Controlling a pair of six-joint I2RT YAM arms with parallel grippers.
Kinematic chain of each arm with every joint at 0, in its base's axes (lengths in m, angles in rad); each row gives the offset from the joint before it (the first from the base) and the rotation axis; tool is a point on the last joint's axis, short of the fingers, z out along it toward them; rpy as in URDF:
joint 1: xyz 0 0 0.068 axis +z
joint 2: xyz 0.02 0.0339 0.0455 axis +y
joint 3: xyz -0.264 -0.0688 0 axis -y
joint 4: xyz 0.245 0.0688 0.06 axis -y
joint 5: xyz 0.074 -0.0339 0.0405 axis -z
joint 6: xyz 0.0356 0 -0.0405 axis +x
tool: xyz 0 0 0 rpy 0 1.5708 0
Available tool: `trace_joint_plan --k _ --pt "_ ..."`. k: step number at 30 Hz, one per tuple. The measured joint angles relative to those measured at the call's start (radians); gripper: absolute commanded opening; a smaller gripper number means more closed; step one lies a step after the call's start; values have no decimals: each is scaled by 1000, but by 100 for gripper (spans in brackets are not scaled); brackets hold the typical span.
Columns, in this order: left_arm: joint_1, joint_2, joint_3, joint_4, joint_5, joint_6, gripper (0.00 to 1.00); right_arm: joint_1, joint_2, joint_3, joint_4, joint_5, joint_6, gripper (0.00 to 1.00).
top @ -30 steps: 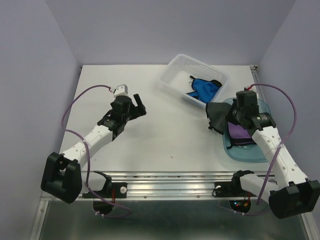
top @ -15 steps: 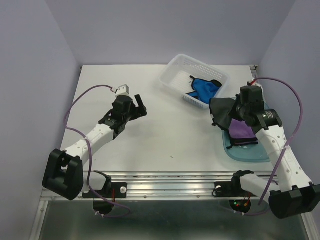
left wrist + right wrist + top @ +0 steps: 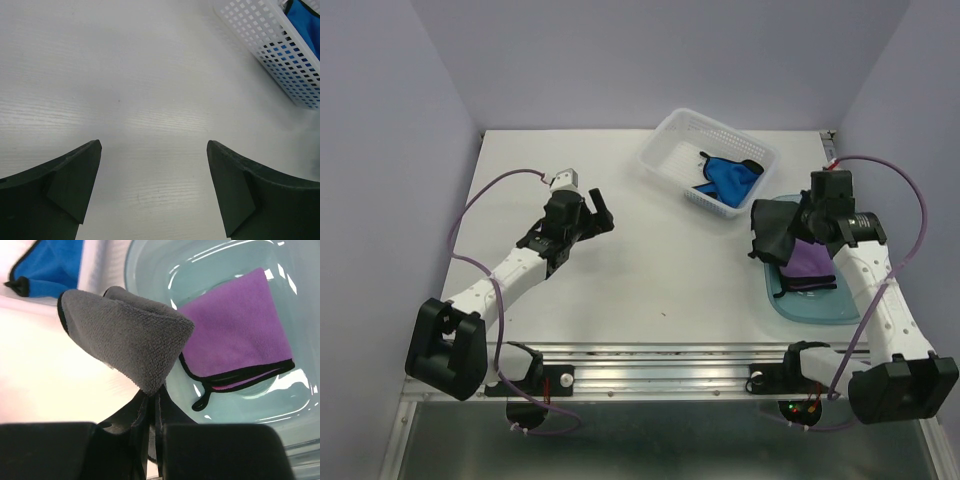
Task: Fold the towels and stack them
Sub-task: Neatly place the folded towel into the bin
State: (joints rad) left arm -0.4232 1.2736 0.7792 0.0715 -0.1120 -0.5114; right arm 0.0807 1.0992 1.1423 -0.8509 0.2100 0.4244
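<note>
So, black towel (image 3: 125, 335) hanging over the tray's (image 3: 200, 265) edge.
My right pincer (image 3: 152, 402) pinches it; my left pincer (image 3: 154, 145) is spread wide.

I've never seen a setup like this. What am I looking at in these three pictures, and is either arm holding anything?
These are two robot arms bolted to a white table. The overhead picture looks down from behind them; the other two come from cameras on each wrist. The left end effector is open and empty over the table. The right end effector is shut on a dark grey towel, held at the edge of a translucent tray where a folded purple towel lies. A white basket at the back holds a blue towel.
</note>
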Motion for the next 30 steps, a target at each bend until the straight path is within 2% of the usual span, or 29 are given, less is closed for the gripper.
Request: trace_joint_plan --k 6,11,17,30 --pt "6 2 0 0 7 4 99 -66 38 -63 6 -35 -34 1" --pt "6 19 0 10 14 7 99 -69 83 -71 6 -27 -45 1" --pt "10 34 0 14 24 10 99 -69 171 -84 26 13 -70 1" --pt "19 53 0 17 33 14 99 -113 180 -152 136 148 24 1"
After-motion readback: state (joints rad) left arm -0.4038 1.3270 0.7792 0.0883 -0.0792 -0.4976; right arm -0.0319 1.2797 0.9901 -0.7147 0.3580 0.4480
